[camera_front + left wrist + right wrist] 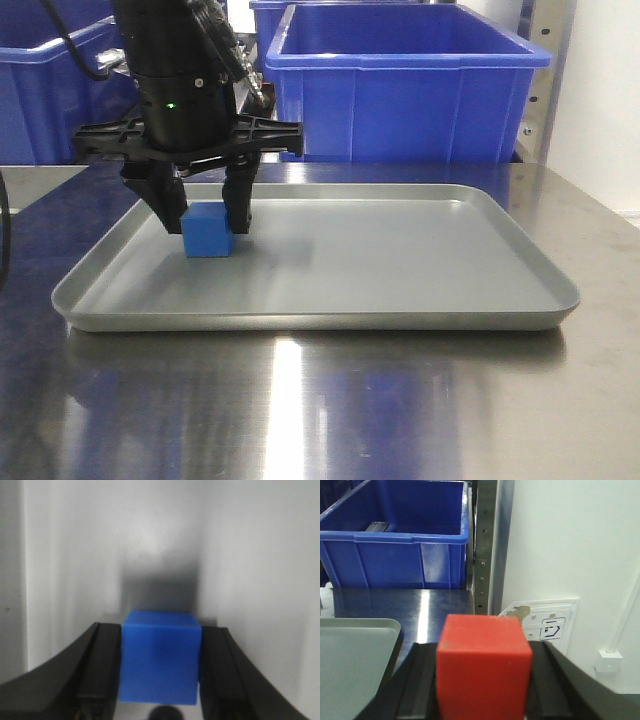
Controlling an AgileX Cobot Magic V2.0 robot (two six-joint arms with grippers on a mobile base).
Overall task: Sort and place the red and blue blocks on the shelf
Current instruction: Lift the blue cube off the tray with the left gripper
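One blue block (pixel 207 232) on the tray (pixel 400 300), left half near the back edge; left gripper (pixel 208 215) jaws pressed against its sides. One red block (pixel 482 670) clamped in the right gripper (pixel 482 702), just past the tray's corner.

blue block (pixel 207 232) plain blue | red block (pixel 482 667) plain red | tray (pixel 400 270) grey | bins (pixel 400 90) blue | wall (pixel 570 540) white

Left tool (pixel 208 225), right tool (pixel 482 690): firm grips.
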